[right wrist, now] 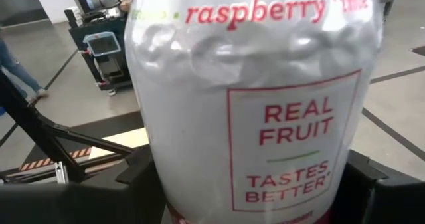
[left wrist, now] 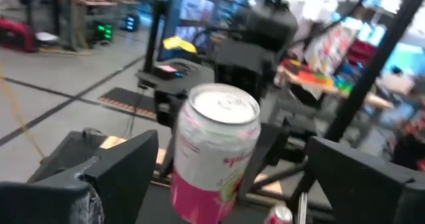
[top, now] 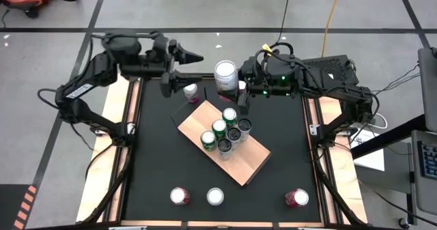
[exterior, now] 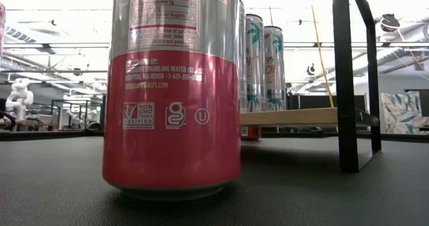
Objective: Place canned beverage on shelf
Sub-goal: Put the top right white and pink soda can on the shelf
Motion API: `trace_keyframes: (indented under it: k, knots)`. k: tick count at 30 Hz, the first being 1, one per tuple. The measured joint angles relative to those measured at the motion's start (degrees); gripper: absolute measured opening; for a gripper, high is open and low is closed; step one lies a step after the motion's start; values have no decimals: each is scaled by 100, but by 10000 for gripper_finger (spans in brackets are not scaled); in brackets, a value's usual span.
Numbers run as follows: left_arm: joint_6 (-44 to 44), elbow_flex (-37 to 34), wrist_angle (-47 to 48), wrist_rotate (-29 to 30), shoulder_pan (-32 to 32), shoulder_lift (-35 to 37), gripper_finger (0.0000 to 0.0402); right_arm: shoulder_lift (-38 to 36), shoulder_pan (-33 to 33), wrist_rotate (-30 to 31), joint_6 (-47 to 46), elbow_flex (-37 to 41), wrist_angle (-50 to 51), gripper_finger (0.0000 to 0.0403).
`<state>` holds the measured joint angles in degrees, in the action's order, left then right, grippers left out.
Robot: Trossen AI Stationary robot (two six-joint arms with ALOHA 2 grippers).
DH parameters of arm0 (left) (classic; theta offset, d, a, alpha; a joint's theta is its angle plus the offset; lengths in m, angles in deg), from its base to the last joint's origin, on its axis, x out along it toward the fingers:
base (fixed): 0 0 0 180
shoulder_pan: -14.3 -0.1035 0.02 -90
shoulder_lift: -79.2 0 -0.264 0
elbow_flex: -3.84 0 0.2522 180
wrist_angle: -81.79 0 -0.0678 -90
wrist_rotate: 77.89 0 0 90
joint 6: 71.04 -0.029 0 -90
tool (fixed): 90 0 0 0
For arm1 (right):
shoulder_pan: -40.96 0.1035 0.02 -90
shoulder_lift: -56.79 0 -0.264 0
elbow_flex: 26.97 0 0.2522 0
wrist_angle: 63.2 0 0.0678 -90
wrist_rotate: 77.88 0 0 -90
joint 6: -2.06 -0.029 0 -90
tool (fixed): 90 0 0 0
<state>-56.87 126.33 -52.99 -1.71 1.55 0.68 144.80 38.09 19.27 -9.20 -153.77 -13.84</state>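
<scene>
My right gripper (top: 233,87) is shut on a silver and pink raspberry-lime can (top: 226,75), held high over the far end of the shelf (top: 240,163). The shelf is a tan board on black rods and carries several cans (top: 225,131). The held can fills the right wrist view (right wrist: 255,98). My left gripper (top: 194,66) is open at the table's far left, level with the held can and apart from it. The can also shows between its spread fingers (left wrist: 126,164) in the left wrist view (left wrist: 216,151). My right gripper pinches the can's side wall, low on the body (right wrist: 199,191), between its two fingers. The fingers come level from the table's right side. The can stands upright, top up, lifted clear of the table and the shelf.
A silver-topped pink can (top: 192,92) stands on the table by the shelf's far left corner. Three more cans (top: 180,196) (top: 215,196) (top: 296,198) stand along the near edge; one of them fills the low view (exterior: 174,92). The shelf's near right part is bare board.
</scene>
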Motion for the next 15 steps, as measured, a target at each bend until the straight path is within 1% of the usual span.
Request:
trace_keyframes:
  k: [6,9,15]
  knots:
    - [-456,2,-13,-712,-222,-194,389,0,0,-22,-3,0,-11,274]
    - [-511,2,11,-1059,-317,-319,389,0,-2,-243,-94,0,-11,274]
    - [-761,2,-6,-1385,-355,-521,389,0,0,-302,-155,0,4,274]
